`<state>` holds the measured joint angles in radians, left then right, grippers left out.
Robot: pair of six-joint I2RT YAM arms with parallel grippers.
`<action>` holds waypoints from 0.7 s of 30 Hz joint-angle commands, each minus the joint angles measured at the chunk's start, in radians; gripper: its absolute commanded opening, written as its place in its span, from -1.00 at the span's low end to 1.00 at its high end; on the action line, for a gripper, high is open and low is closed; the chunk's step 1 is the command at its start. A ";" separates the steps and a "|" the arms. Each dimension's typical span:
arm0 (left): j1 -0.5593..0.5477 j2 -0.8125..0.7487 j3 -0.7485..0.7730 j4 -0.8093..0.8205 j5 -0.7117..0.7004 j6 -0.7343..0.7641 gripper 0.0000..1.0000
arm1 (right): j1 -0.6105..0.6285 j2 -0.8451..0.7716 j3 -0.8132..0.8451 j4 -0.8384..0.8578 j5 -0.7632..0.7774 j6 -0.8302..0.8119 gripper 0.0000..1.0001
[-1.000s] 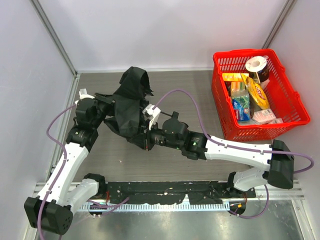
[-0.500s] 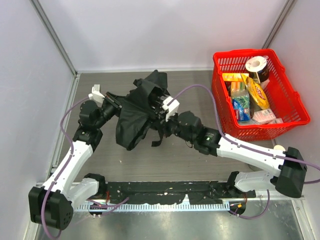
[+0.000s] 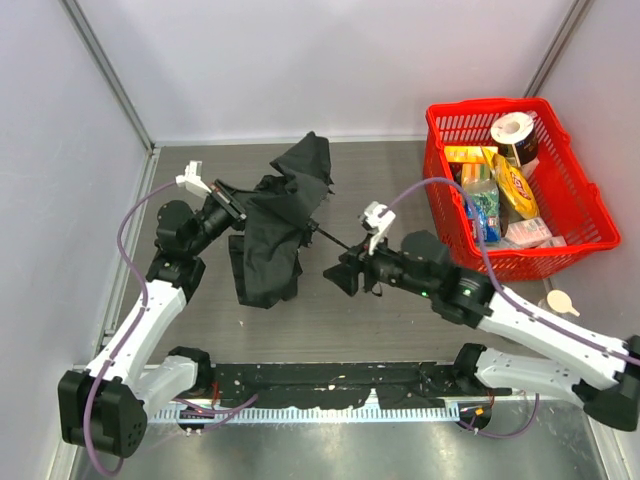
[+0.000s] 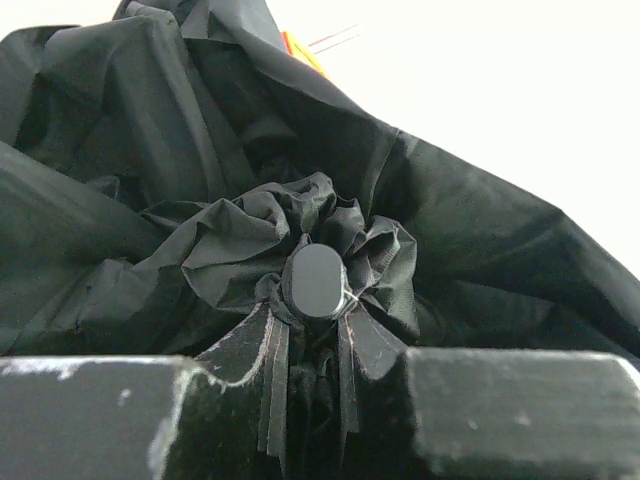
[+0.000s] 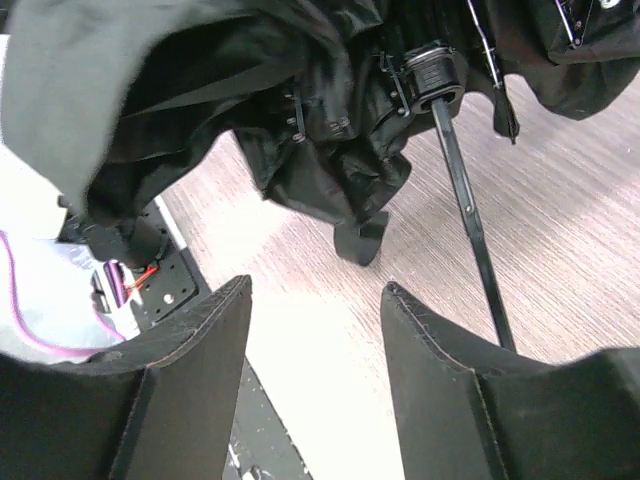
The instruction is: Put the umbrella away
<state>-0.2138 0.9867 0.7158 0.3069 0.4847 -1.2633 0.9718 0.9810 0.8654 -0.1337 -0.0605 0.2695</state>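
The umbrella (image 3: 272,225) hangs half-collapsed over the table (image 3: 380,170), its canopy bunched at the left gripper (image 3: 232,205). Its thin shaft (image 3: 335,240) reaches toward the right gripper (image 3: 343,272). The red basket (image 3: 520,262) stands well to the right, and its packet labels are too small to read.

In the left wrist view, the fingers (image 4: 520,415) pinch gathered fabric just under the top cap (image 4: 315,280). That hold is on the umbrella's tip with cloth gathered around it, so I judge it could slip. No writing shows.

In the right wrist view, the fingers (image 5: 190,400) are spread with only floor between them, and the shaft passes outside one of them. Unheld, the shaft may swing and the loose canopy may snag. No lettering shows here either.
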 commanded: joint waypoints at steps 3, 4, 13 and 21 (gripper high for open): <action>0.004 0.007 0.004 0.317 0.086 0.110 -1.00 | -0.018 -0.151 0.040 -0.161 0.057 -0.079 0.37; 0.001 0.024 0.004 0.357 0.116 0.101 -1.00 | -0.036 -0.137 0.049 -0.158 0.050 -0.098 0.39; -0.012 0.069 0.037 0.466 0.287 0.088 -1.00 | -0.205 -0.038 0.187 -0.164 -0.079 -0.111 0.44; -0.025 0.086 0.100 0.406 0.388 0.153 -1.00 | -0.318 0.067 0.372 -0.393 -0.252 -0.241 0.44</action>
<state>-0.2256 1.0843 0.7444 0.6384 0.8116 -1.1503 0.6525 1.0256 1.1469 -0.4606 -0.1905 0.0948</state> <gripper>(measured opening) 0.200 0.725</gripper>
